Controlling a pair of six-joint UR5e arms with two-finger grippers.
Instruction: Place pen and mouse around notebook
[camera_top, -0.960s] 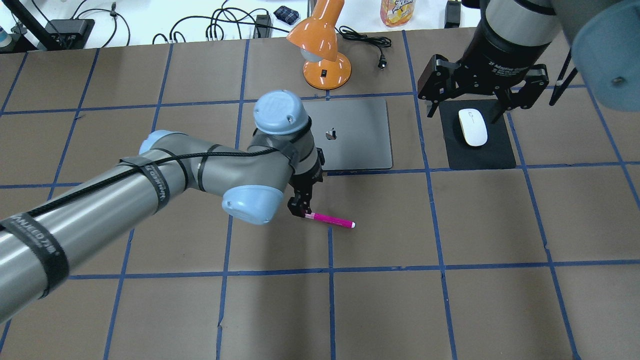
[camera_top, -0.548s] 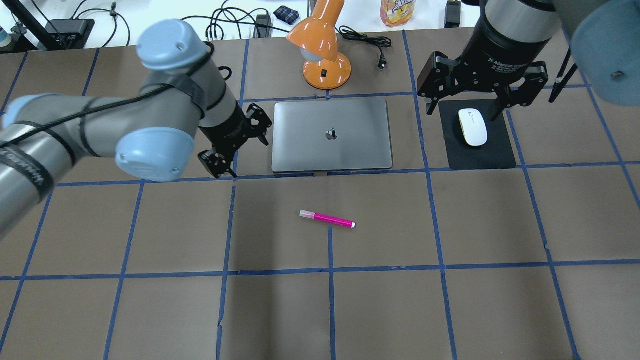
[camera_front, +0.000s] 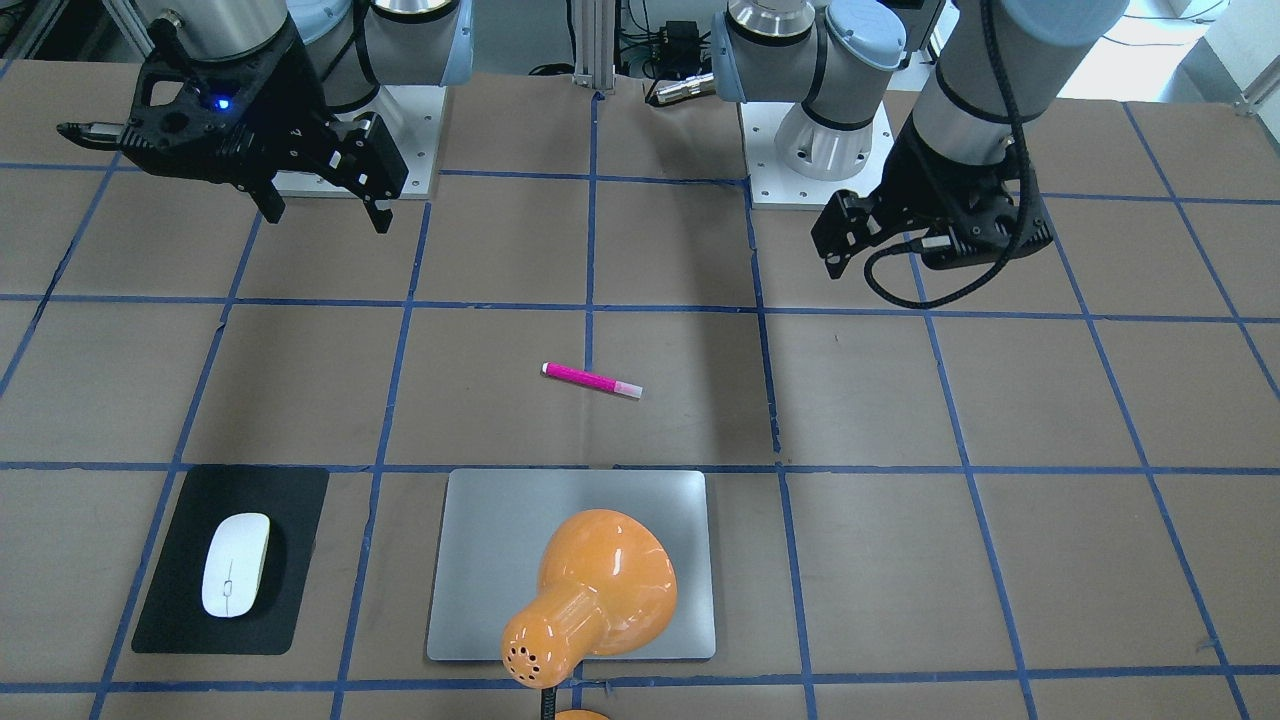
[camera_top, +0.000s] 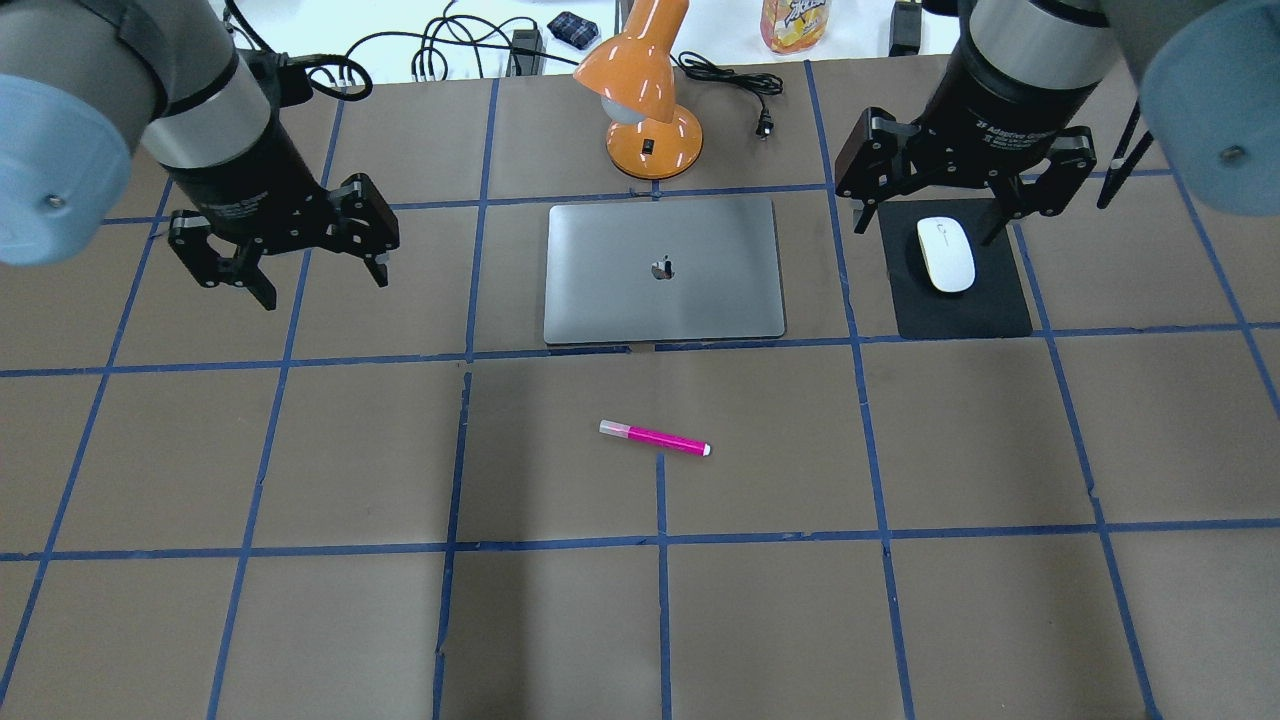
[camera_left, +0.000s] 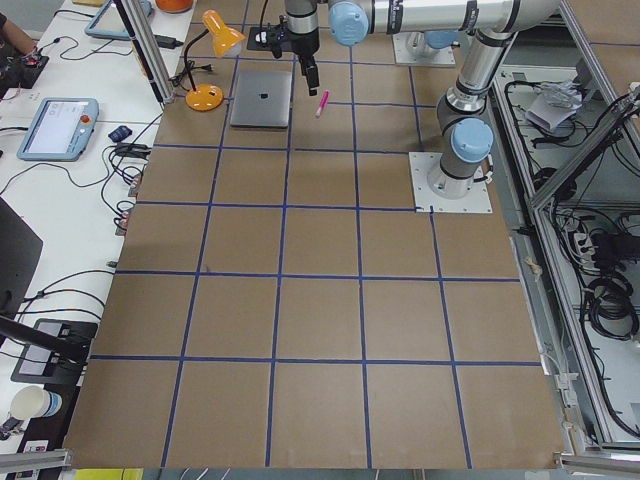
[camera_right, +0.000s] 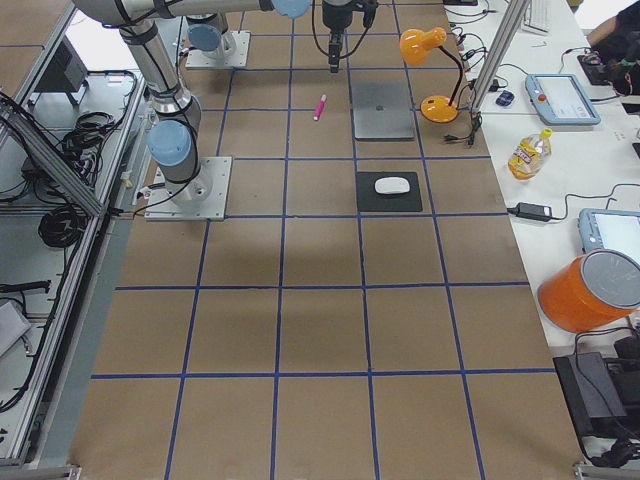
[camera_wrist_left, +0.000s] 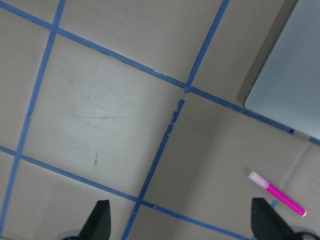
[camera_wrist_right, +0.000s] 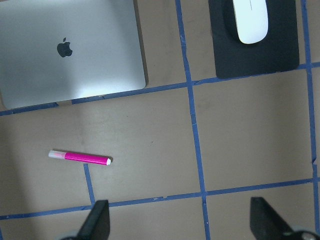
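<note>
I saw the notebook lying flat and closed on the table, and I placed everything else by it; the pen lay on the bare table on the robot's side of the notebook, well apart from its near edge, roughly parallel to that edge with its pale tip toward the notebook's left; nothing touched it. The mouse sat off the notebook's right edge, resting on a black mat that lay near the notebook but not against it; the mouse lay on the mat's far half. The left gripper hung in the air off the notebook's left edge, clear of it, its jaws spread wide and empty; its wrist camera showed both fingertips far apart with only table between them. The right gripper hung high on the robot's side of the mat to the notebook's right, jaws likewise released and holding nothing; it stood clear of the mouse. An orange desk lamp stood just beyond the notebook's far edge.
</note>
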